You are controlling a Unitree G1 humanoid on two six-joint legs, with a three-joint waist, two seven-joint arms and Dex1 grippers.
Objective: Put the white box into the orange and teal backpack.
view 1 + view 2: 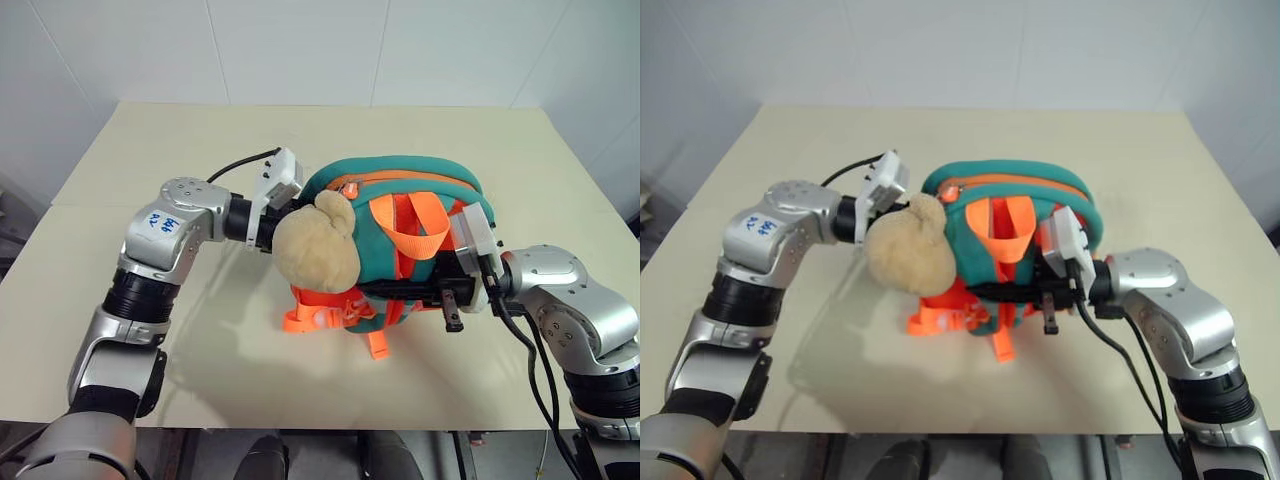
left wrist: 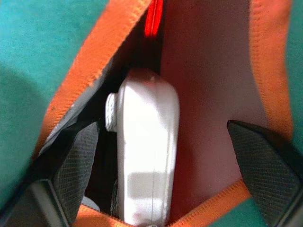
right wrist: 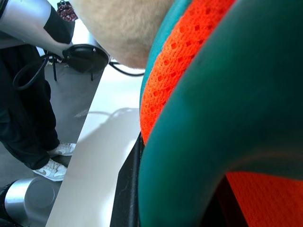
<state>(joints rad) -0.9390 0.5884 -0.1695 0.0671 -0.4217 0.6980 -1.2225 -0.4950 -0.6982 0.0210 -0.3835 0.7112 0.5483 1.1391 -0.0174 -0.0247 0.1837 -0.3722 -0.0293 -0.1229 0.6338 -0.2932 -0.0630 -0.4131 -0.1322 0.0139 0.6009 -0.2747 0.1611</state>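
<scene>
Left wrist view: white box [image 2: 147, 156] inside backpack [image 2: 42, 52]

Worktop [image 1: 150, 150]: carries the orange and teal backpack [image 1: 400, 190], near the middle.
Tan plush toy [image 1: 318, 250]: against the backpack's left side.
White box [image 2: 147, 151]: inside the backpack's open pocket, between the left gripper's [image 2: 165, 165] spread jaws, touching neither.
Left gripper: enters the backpack from the left, behind the plush toy.
Right gripper [image 1: 452, 295]: at the backpack's right front edge.
Person's legs and shoes [image 3: 52, 163]: on the floor beyond the worktop's edge.
</scene>
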